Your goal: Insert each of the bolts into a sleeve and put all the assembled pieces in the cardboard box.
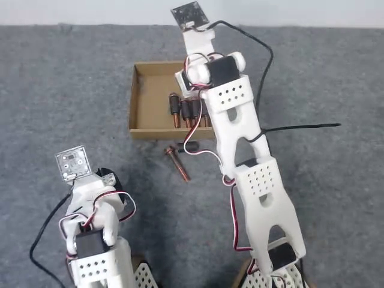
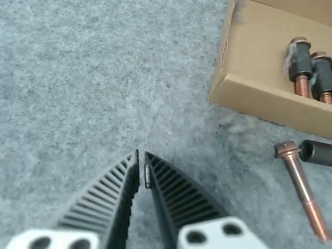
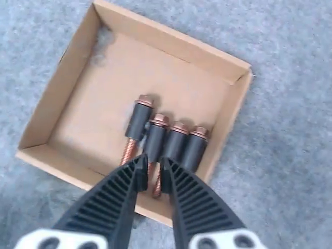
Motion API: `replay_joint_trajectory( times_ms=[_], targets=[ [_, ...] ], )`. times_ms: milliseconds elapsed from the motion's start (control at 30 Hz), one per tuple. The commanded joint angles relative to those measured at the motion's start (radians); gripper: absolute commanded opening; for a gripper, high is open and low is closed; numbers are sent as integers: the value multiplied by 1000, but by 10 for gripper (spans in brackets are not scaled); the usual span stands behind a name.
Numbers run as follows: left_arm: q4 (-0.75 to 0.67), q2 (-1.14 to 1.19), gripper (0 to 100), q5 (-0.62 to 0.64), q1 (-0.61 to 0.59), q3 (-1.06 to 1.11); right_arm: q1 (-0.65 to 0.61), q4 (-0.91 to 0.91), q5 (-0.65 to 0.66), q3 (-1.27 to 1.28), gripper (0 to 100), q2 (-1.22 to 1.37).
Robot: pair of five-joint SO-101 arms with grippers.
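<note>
Sleeved bolts (image 3: 176, 142) in cardboard box (image 3: 171, 45) — four (one bare bolt (image 2: 303, 192), one sleeve (image 2: 317, 153) outside); left pincer (image 2: 141, 155) closed, right pincer (image 3: 153, 161) narrow.

The high camera looks steeply down over the desk (image 1: 60, 90). Wrist cameras sit close behind the left pincer (image 2: 141, 158) and right pincer (image 3: 154, 162), facing downward — all share the cardboard box (image 1: 135, 96).

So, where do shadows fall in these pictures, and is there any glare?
High view: a soft shadow darkens the carpet beside the left arm. Right wrist view: even light, the assembled pieces cast short shadows on the cardboard box floor. No glare in either.
</note>
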Motion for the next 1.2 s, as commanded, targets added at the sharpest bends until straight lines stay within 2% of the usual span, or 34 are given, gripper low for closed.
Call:
replay_joint_trajectory(
  times_ms=[0,367,667,967,1167],
  targets=[
    [5,-20,11,-15,-3,-13,35,48,-12,-52,36,-59],
    [0,-20,11,-15,-3,-13,41,50,-11,68,6,-140],
    [-2,-20,11,-15,0,-13,28,42,-6,582,6,-417],
    [-2,-20,11,-15,0,-13,-10,41,172,962,6,-654],
    [-2,-20,11,-15,0,-13,-88,38,393,1154,6,-720]
  ],
)
